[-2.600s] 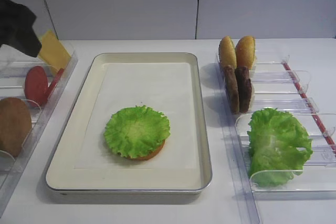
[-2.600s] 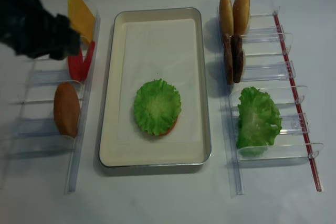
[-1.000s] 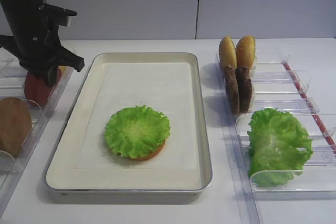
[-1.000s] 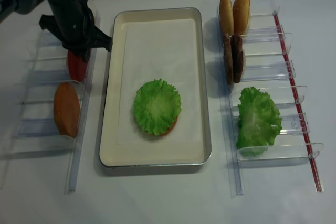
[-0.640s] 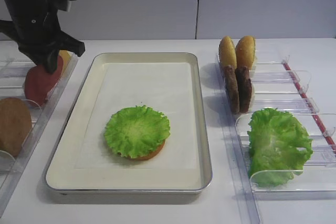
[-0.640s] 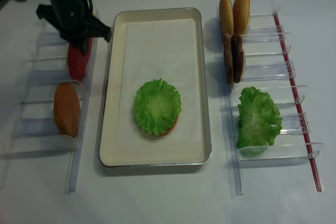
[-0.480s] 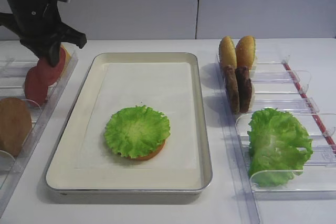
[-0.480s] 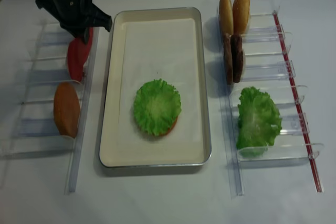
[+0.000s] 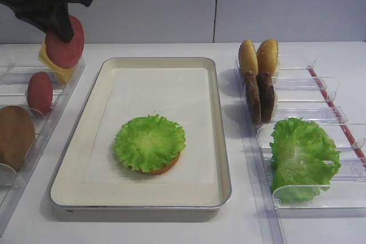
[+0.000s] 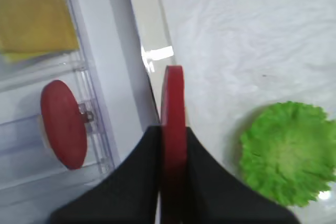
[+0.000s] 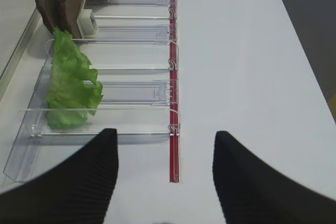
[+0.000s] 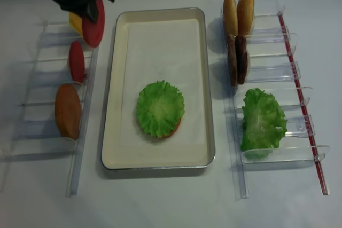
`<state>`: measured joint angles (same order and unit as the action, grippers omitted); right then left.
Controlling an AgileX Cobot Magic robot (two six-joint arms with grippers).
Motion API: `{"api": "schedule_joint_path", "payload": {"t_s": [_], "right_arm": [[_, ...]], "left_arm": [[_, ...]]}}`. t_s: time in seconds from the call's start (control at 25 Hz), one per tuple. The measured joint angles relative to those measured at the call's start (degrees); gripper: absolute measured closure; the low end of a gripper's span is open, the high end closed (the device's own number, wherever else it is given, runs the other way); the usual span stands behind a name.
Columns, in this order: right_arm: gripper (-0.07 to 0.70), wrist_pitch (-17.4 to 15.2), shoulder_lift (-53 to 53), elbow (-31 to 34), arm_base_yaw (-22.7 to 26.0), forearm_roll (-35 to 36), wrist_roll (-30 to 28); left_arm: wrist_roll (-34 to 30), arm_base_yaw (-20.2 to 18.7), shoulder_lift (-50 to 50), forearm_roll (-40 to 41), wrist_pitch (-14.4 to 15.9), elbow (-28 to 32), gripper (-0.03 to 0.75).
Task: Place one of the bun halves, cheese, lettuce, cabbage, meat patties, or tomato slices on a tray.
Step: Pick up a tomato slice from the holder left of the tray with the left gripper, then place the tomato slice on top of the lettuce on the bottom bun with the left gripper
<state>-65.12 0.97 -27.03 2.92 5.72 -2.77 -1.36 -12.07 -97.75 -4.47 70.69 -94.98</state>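
Note:
My left gripper [image 9: 59,26] is shut on a red tomato slice [image 9: 65,44], held upright in the air above the left rack, by the tray's far left corner. From the left wrist the slice [image 10: 173,98] shows edge-on between the fingers [image 10: 139,182], over the tray's left rim. The tray [image 9: 224,141] carries a lettuce leaf [image 9: 148,142] lying on an orange bun half. A second tomato slice [image 9: 39,92] stands in the left rack, with cheese [image 9: 56,67] behind it. My right gripper [image 11: 165,134] is open and empty over bare table beside the right rack.
A larger brown disc [image 9: 14,135] stands in the left rack [image 12: 32,100]. The right rack [image 9: 320,92] holds two bun halves [image 9: 258,55], two meat patties [image 9: 259,95] and loose lettuce [image 9: 302,155]. A red strip [image 11: 174,103] runs along that rack's outer edge.
My left gripper has risen out of the left rack with the tomato slice, lifting it clear of its slot. The other slice stays in the rack.

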Motion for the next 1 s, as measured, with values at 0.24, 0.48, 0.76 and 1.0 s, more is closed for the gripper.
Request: {"api": "schedule_joint_path", "payload": {"t_s": [0.24,0.48,0.76,1.0], "right_arm": [[0.193,0.0,0.0,0.0,0.0,0.0,0.0],[0.193,0.0,0.0,0.0,0.0,0.0,0.0],[0.193,0.0,0.0,0.0,0.0,0.0,0.0],[0.193,0.0,0.0,0.0,0.0,0.0,0.0]], "left_arm": [[-5.1,0.0,9.7,-8.4,0.3,9.5,0.671],[-11.3,0.0,15.5,-18.7,0.5,19.4,0.671],[-24.6,0.0,17.5,-35.0,-0.3,31.5,0.671],[-38.6,0.0,17.4,-52.1,-9.5,40.5,0.671]]}}
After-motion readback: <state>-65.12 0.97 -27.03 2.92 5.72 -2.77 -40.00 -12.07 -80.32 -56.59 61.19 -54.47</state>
